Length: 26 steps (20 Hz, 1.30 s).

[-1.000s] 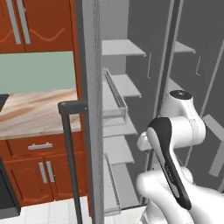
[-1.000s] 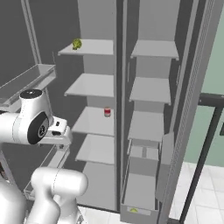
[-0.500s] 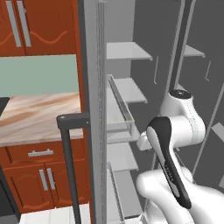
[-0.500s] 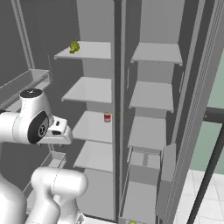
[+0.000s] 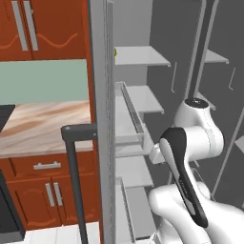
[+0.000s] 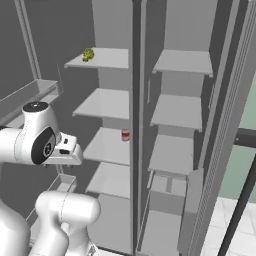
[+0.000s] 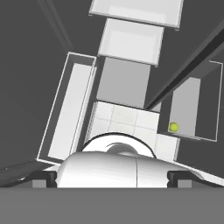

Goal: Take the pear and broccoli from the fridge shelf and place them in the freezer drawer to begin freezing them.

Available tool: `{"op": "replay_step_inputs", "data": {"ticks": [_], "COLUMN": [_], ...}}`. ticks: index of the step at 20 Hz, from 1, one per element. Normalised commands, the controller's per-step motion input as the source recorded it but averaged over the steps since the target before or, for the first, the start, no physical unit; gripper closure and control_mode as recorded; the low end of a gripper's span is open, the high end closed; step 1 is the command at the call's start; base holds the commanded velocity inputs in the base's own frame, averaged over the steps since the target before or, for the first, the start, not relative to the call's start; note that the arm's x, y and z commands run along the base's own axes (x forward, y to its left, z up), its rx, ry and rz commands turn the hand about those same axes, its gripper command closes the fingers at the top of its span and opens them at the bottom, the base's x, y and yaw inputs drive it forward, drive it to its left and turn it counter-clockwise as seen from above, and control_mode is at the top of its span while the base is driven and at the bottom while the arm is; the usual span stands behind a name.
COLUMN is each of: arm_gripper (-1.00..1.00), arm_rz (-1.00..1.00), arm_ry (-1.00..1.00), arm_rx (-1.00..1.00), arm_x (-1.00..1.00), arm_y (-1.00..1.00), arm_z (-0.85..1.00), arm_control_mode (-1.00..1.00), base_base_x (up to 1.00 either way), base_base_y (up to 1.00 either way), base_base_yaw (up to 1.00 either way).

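Fridge stands open, shelves stacked in two columns in the right base view. On the top left shelf (image 6: pixel 102 58), at about 10 o'clock in that picture, sits the broccoli (image 6: pixel 88 54): a small lumpy green-and-olive clump near the shelf's front left corner. A sliver of yellow-green shows at the edge of the top shelf in the left base view too (too small to tell which item it is).

Two shelves lower, a small red-and-white can (image 6: pixel 125 135) stands upright near the divider between the columns, close to picture centre.

The freezer drawer (image 7: pixel 208 100) shows in the hand view at 3 o'clock: a grey box with solid walls and an open top, seen from above. The pear (image 7: pixel 174 127) lies inside it, a small smooth yellow-green ball on the pale floor of the drawer, in the near left corner, up against the walls. In the right base view the lower right column holds a grey pulled-out drawer at about 5 o'clock; I cannot tell if anything is in it from there.

The arm is folded up, its wrist at about 9 o'clock in the right base view, level with the can's shelf and well apart from the broccoli. The gripper (image 7: pixel 113 179) looks down over the robot's own body; only the dark finger tips (image 7: pixel 177 178) show at the picture's lower corners, set wide, with nothing between them.

A long pale door bin (image 7: pixel 70 111) lies at 9 o'clock in the hand view.
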Motion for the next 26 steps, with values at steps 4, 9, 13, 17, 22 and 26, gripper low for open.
{"op": "replay_step_inputs", "data": {"ticks": [4, 9, 13, 17, 22, 26], "arm_gripper": [-1.00, -1.00, -1.00, -1.00, -1.00, -1.00], "arm_rz": [0.00, 0.00, 0.00, 0.00, 0.00, 0.00], "arm_ry": [0.00, 0.00, 0.00, 0.00, 0.00, 0.00], "arm_rx": [0.00, 0.00, 0.00, 0.00, 0.00, 0.00], "arm_x": [0.00, 0.00, 0.00, 0.00, 0.00, 0.00], "arm_y": [0.00, 0.00, 0.00, 0.00, 0.00, 0.00], "arm_z": [0.00, 0.00, 0.00, 0.00, 0.00, 0.00], "arm_control_mode": [1.00, 1.00, 1.00, 1.00, 1.00, 1.00], "base_base_x": [0.03, 0.07, 0.41, 0.39, 0.19, 0.01], "base_base_y": [-0.46, -0.34, 0.00, 0.00, 0.00, 0.14], "base_base_yaw": [0.12, 0.05, 0.05, 0.03, 0.02, 0.00]}}
